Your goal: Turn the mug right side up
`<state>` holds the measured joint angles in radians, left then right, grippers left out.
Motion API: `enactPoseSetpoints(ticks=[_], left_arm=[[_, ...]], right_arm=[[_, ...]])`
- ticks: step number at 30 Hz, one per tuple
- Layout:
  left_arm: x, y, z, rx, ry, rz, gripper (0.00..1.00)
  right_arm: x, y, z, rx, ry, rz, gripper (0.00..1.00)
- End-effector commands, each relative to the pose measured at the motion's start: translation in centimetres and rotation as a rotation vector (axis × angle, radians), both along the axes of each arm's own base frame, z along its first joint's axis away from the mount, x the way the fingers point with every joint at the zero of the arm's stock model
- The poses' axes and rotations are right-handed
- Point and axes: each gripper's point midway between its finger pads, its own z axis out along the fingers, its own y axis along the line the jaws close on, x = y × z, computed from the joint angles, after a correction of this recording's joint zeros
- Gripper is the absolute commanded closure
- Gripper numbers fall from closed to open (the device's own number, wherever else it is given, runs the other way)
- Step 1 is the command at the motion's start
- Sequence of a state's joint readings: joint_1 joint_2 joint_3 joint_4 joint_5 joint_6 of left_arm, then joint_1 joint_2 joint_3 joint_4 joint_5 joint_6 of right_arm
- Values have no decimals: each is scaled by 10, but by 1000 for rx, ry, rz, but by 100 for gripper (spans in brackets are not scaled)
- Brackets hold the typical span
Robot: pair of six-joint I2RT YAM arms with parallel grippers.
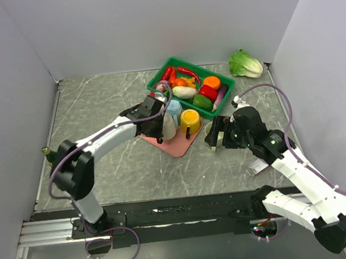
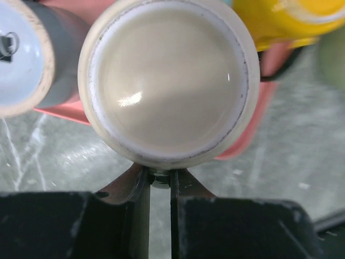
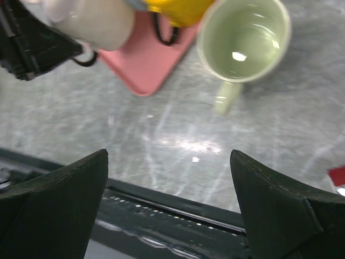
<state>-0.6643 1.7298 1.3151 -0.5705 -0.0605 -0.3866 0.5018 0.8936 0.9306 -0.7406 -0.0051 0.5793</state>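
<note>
My left gripper [image 1: 159,125] is shut on the handle of a cream mug [image 1: 168,128] over the pink tray [image 1: 176,145]. In the left wrist view the mug's flat base [image 2: 168,81] faces the camera and the fingers [image 2: 137,199] pinch the handle just under it. A blue mug [image 1: 175,110] and a yellow mug [image 1: 190,120] stand upside down on the tray. A pale green mug [image 3: 243,40] stands upright on the table right of the tray. My right gripper [image 3: 170,183] is open and empty, near the green mug.
A green basket [image 1: 204,69] of toy vegetables stands behind the tray. A lettuce [image 1: 244,64] lies at the back right corner. A small dark object [image 1: 47,152] sits at the table's left edge. Walls close in on the left, back and right.
</note>
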Motion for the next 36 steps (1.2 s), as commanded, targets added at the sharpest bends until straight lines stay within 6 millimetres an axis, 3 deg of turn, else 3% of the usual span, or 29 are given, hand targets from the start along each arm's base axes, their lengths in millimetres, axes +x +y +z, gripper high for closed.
enactPoseSetpoints(ticks=[1,5,10,11,13,18,22,28,31,36], left_arm=[[-1,-29,112,-311,-155,19,99],[-15,-35,156,-439,-195,-15,99],[-34,-40,217,-612,-266,-72,99],[-40,-41,244,-684,-322,-98,99],[-54,-47,265,-782,-333,-149,99],[-91,-44,342,-1032,-465,-279,99],[-121,-41,379,-1153,-505,-403,99],[-149,-38,413,-1267,-520,-521,99],[-160,-36,422,-1298,-523,-566,99],[-167,-35,433,-1333,-559,-591,99]], right_arm=[[5,23,50,156,-152,87,0],[3,40,74,260,-211,153,1],[-4,63,119,412,-323,272,1],[-7,66,127,445,-337,285,1],[-9,73,148,505,-398,327,1],[-28,90,192,669,-488,468,5],[-34,94,220,739,-553,512,5],[-65,108,269,822,-722,742,7],[-70,109,287,853,-797,762,7],[-64,106,299,859,-854,720,9]])
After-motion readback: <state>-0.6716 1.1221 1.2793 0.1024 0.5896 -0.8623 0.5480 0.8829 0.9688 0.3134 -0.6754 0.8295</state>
